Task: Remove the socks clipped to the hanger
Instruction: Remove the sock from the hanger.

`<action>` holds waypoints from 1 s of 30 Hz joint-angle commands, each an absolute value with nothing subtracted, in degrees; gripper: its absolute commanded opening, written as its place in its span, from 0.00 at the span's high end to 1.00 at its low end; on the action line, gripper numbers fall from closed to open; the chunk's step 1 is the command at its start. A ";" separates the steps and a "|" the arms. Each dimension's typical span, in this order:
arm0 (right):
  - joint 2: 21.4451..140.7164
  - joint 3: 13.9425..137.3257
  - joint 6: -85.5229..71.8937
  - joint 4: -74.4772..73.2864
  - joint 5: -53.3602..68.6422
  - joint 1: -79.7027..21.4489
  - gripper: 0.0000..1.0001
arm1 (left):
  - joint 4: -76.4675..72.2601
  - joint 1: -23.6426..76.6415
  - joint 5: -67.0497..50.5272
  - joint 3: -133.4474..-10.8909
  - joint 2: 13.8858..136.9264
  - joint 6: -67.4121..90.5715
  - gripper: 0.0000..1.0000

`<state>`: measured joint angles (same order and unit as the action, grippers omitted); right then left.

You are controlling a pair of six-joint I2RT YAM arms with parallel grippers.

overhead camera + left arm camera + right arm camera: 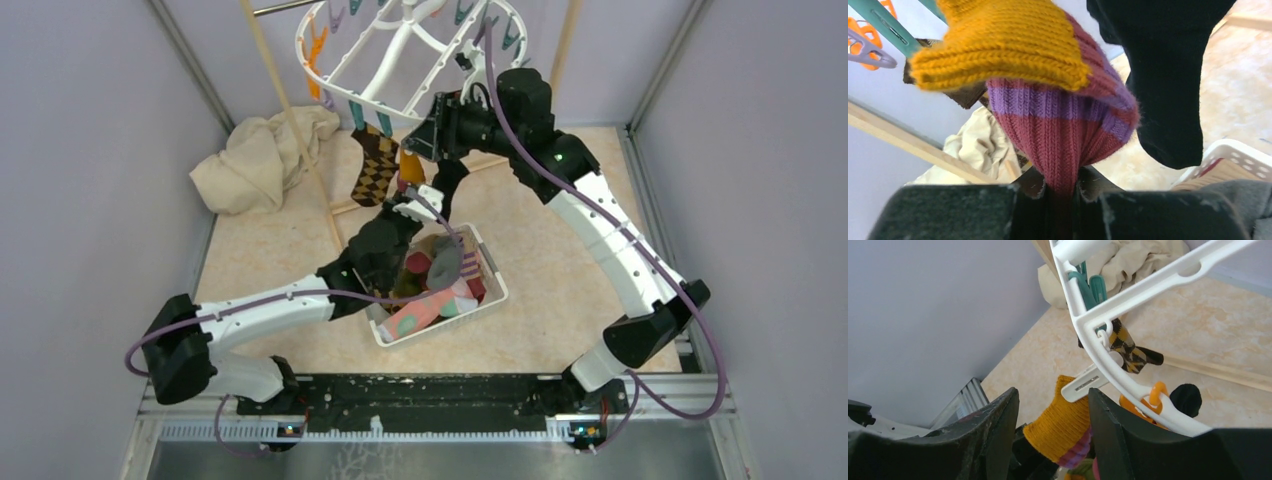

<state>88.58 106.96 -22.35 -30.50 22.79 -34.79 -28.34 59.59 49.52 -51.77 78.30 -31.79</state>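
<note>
The white hanger (pixel 345 90) hangs tilted at the top, with teal, orange and purple pegs. A brown-yellow argyle sock (pixel 375 168) is still clipped to it. Beside that sock, my left gripper (pixel 412 197) is shut on the maroon foot of a purple-striped sock (pixel 1048 130) with an orange cuff. A white peg (pixel 1087 383) on the hanger rim (pixel 1128 300) pinches that cuff (pixel 1063 425). My right gripper (pixel 1053 432) is open, its fingers either side of the cuff and the peg's end. Several loose socks lie in the basket below.
A white mesh basket (pixel 497 283) stands on the floor under the arms. A crumpled beige cloth (pixel 265 160) lies at the back left. Wooden poles (pixel 290 110) of a rack cross beside the hanger. Grey walls close in left and right.
</note>
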 commanded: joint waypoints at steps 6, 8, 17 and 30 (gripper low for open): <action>83.67 100.94 -25.22 -19.75 22.72 -35.38 0.39 | -17.32 47.95 19.39 -49.94 69.41 -9.60 0.93; 83.01 99.82 -25.72 -18.84 22.13 -35.31 0.38 | -16.87 45.05 13.67 -49.57 68.31 -6.53 0.93; 80.67 92.72 -29.88 -9.60 20.22 -35.33 0.38 | -14.87 39.86 -3.63 -50.96 67.46 -0.77 0.94; 75.08 81.75 -35.82 2.69 18.66 -35.31 0.40 | -19.42 37.19 -17.41 -49.46 67.32 9.94 0.94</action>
<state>79.55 83.79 -33.54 -5.72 18.87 -34.81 -15.68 38.57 -10.63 -49.89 68.20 5.17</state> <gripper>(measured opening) 0.608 0.144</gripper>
